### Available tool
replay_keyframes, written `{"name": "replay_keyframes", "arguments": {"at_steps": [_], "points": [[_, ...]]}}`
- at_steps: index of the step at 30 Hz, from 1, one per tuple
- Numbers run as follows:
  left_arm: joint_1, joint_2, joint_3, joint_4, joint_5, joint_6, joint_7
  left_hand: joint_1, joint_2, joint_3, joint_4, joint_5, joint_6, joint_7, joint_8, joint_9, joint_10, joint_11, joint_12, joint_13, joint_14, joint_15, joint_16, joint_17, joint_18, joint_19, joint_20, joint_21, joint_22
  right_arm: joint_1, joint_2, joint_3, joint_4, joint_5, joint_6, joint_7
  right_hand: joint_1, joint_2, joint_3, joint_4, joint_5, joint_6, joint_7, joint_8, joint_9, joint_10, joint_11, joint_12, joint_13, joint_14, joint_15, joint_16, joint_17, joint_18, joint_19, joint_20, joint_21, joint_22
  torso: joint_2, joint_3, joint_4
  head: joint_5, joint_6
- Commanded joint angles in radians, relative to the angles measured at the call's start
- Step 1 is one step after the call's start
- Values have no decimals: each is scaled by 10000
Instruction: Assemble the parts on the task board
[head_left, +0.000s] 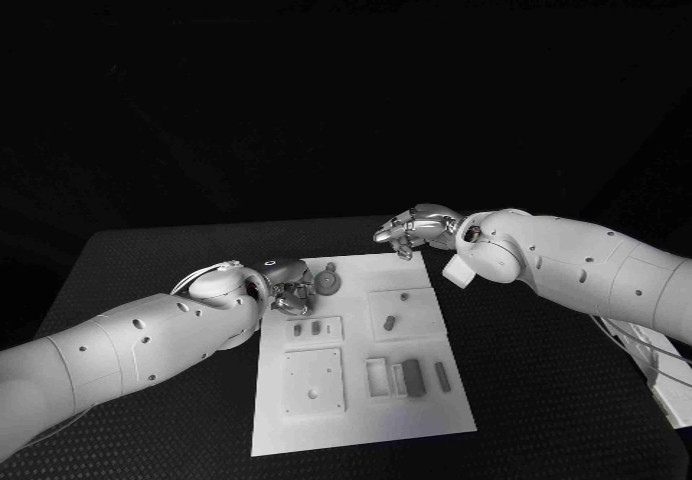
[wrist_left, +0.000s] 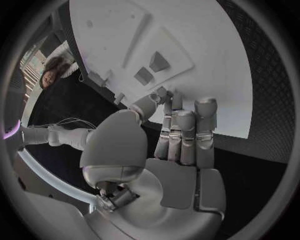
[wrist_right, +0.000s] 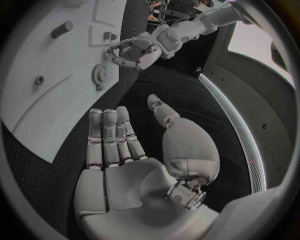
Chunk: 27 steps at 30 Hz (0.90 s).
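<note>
Only the right hand looks empty: the left hand (head_left: 286, 283) hovers by the gear (head_left: 330, 282) at the board's (head_left: 361, 420) far end, the right hand (head_left: 414, 231) above its far edge, fingers loose. A part is most likely in the left hand; next comes a release.

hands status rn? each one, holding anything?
Left hand: nearly shut, most likely holding a part, at the task board's left edge.
Right hand: open, empty, above the board's far edge.
</note>
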Motion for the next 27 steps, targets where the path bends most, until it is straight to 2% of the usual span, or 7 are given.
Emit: {"name": "replay_keyframes", "arguments": {"at_steps": [1,6,9,20,27], "points": [[-93,64,-103,-23,-200,160,193,254,103,48,-47,66,116,16,72,6,24,-24,42,12,-77,-14,35,-8,1516,-60,10,69,202,-10,9,3,-3,-32,166,119,-11,107,-8,-18,-58,2,66,-17,-13,-75,-7,60,-17,-62,-32,50,-12,125,72,-6,-53,-1,8,-9,-10,2,26],[-96,32,-134,-12,-200,13,272,290,131,76,-62,63,156,7,93,19,47,-30,58,54,-78,-17,44,-9,1507,-60,12,76,201,-13,10,3,0,-32,165,123,-14,105,-10,-17,-58,1,66,-18,-13,-75,-7,61,-18,-62,-32,50,-13,125,72,-6,-53,-1,2,-3,4,-9,-8],[-96,18,-139,-8,-188,-53,314,296,132,80,-67,63,172,1,101,25,67,-36,69,73,-78,-22,47,-10,1505,-59,11,78,201,-14,10,3,7,-32,165,116,-15,106,-10,-17,-58,1,66,-18,-13,-75,-7,61,-18,-62,-32,50,-13,125,72,-6,-54,-1,-3,3,14,-11,17],[-96,10,-145,30,-69,-23,349,272,109,71,-67,62,168,5,96,26,65,-39,69,102,-78,-28,49,-14,1496,-60,9,80,197,-18,5,3,5,-32,159,113,-18,107,-10,-15,-57,0,66,-18,-14,-75,-6,62,-19,-62,-32,50,-14,125,72,-6,-55,0,1,-10,13,-16,36],[-96,-3,-145,8,61,-44,233,206,-75,15,-79,59,-368,192,-221,-110,-153,37,-18,183,-163,46,25,-43,1474,-126,45,62,190,-19,12,3,6,-31,157,113,-18,108,-10,-15,-57,0,66,-18,-14,-75,-6,62,-19,-62,-32,50,-14,125,71,-6,-55,0,1,-4,16,-14,66]]}}
